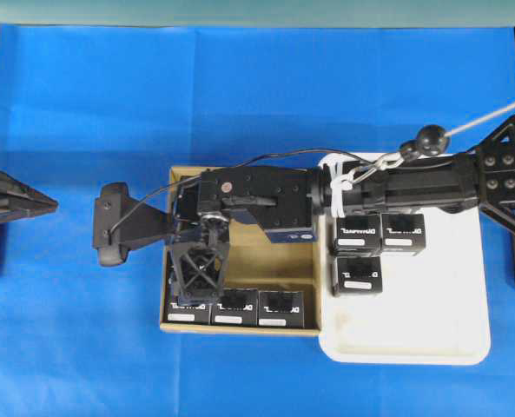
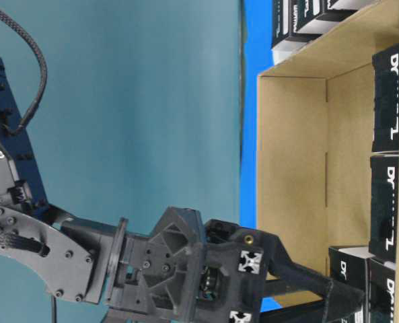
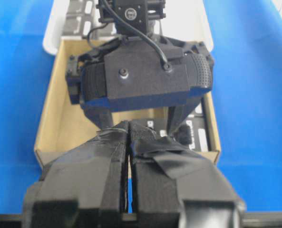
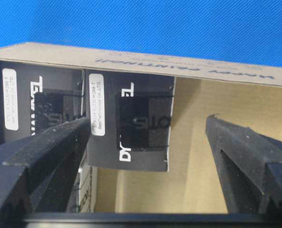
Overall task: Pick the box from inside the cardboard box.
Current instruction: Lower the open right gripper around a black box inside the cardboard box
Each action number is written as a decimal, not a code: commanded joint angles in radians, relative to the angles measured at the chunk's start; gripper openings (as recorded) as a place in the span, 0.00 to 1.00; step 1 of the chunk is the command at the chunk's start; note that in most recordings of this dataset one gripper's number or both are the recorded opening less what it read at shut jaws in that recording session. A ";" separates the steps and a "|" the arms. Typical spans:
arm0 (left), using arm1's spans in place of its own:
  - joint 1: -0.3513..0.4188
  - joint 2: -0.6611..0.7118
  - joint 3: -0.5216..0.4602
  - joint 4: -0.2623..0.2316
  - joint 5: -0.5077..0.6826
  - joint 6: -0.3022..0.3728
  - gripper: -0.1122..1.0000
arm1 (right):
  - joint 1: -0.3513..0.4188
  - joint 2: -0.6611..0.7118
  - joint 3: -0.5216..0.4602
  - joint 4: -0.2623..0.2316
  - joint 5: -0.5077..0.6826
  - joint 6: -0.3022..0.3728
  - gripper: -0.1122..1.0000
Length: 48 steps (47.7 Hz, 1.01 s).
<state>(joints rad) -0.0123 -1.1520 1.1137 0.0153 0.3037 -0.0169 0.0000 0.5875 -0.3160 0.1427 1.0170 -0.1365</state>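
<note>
Black fingers [image 4: 50,156] of the right hand [image 4: 150,142] fill the near edge of the right wrist view, spread as wide as they go and holding nothing. Between them stands a small black squarish box [image 4: 131,126] with a white label strip; its label reads roughly "Best Technology Co.,LTD." The box leans against the far wall of the brown corrugated cardboard box [image 4: 145,64], whose rim carries faint grey print that looks like "HAPPY PRINTING".

Left wrist view: the taped black fingers [image 3: 145,166] of the left hand [image 3: 129,156] sit pressed together at the near edge, gripping nothing. Beyond them the right arm hangs over the carton [image 3: 50,128].

Overhead view: the right hand [image 1: 196,276] reaches down into the left part of the carton [image 1: 240,261], above a row of black boxes [image 1: 279,306] along its near wall. To the right lies a white rounded plastic tray [image 1: 431,330] on the blue surface [image 1: 66,347], holding five more black boxes [image 1: 358,274].

Table-level view: the right hand [image 2: 320,299] is beside boxes [image 2: 385,111] whose white lettering is cut off.
</note>
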 commanded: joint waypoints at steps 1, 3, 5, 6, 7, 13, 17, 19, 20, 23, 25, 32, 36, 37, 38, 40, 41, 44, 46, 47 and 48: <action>-0.002 0.011 -0.026 0.002 -0.005 -0.002 0.06 | 0.006 0.011 -0.005 0.005 -0.008 0.000 0.98; -0.002 0.012 -0.026 0.002 -0.006 -0.002 0.06 | 0.006 0.014 -0.005 0.006 -0.012 0.000 0.98; -0.002 0.012 -0.026 0.002 -0.008 -0.002 0.06 | 0.006 0.018 -0.005 0.005 -0.020 0.000 0.98; -0.002 0.012 -0.028 0.002 -0.008 -0.002 0.06 | 0.005 0.020 -0.005 0.006 -0.025 0.000 0.98; -0.002 0.012 -0.026 0.002 -0.008 -0.002 0.06 | 0.003 0.021 -0.005 0.005 -0.028 0.000 0.98; -0.002 0.012 -0.026 0.002 -0.009 -0.002 0.06 | -0.011 0.025 -0.003 0.005 -0.040 0.003 0.98; 0.000 0.012 -0.028 0.002 -0.009 -0.003 0.06 | -0.025 0.023 -0.003 0.005 -0.035 0.002 0.98; 0.000 0.012 -0.028 0.002 -0.009 -0.006 0.06 | -0.031 0.023 -0.003 0.003 -0.037 0.000 0.98; -0.002 0.011 -0.028 0.002 -0.009 -0.009 0.06 | -0.034 0.023 -0.003 0.003 -0.037 0.000 0.98; 0.000 0.012 -0.026 0.002 -0.009 -0.017 0.06 | -0.043 0.023 0.000 0.002 -0.038 -0.002 0.98; 0.000 0.012 -0.026 0.002 -0.009 -0.021 0.06 | -0.048 0.025 0.003 0.002 -0.040 -0.003 0.98; -0.002 0.011 -0.028 0.002 -0.011 -0.023 0.06 | -0.066 0.023 0.017 0.000 -0.044 -0.005 0.98; 0.000 0.009 -0.029 0.002 -0.011 -0.023 0.06 | -0.069 0.023 0.021 0.002 -0.044 -0.005 0.98; 0.000 0.009 -0.029 0.002 -0.012 -0.023 0.06 | -0.069 0.021 0.023 0.002 -0.044 -0.005 0.98; -0.002 0.009 -0.029 0.002 -0.014 -0.023 0.06 | -0.069 0.021 0.023 0.002 -0.044 -0.005 0.98; -0.002 0.009 -0.029 0.002 -0.015 -0.023 0.06 | -0.066 0.021 0.021 0.002 -0.041 -0.005 0.98; -0.002 0.008 -0.029 0.002 -0.015 -0.023 0.06 | -0.063 0.021 0.020 0.002 -0.041 -0.005 0.98; 0.000 0.008 -0.029 0.002 -0.015 -0.023 0.06 | -0.057 0.020 0.014 0.002 -0.037 -0.005 0.98; 0.000 0.008 -0.029 0.002 -0.015 -0.023 0.06 | -0.052 0.018 0.011 0.002 -0.034 -0.005 0.98; 0.000 0.008 -0.029 0.002 -0.015 -0.023 0.06 | -0.049 0.017 0.009 0.002 -0.032 -0.005 0.98; 0.000 0.008 -0.029 0.002 -0.015 -0.023 0.06 | -0.048 0.017 0.008 0.002 -0.031 -0.005 0.98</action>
<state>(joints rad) -0.0123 -1.1520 1.1137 0.0153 0.2976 -0.0383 -0.0629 0.6090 -0.2961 0.1427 0.9817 -0.1396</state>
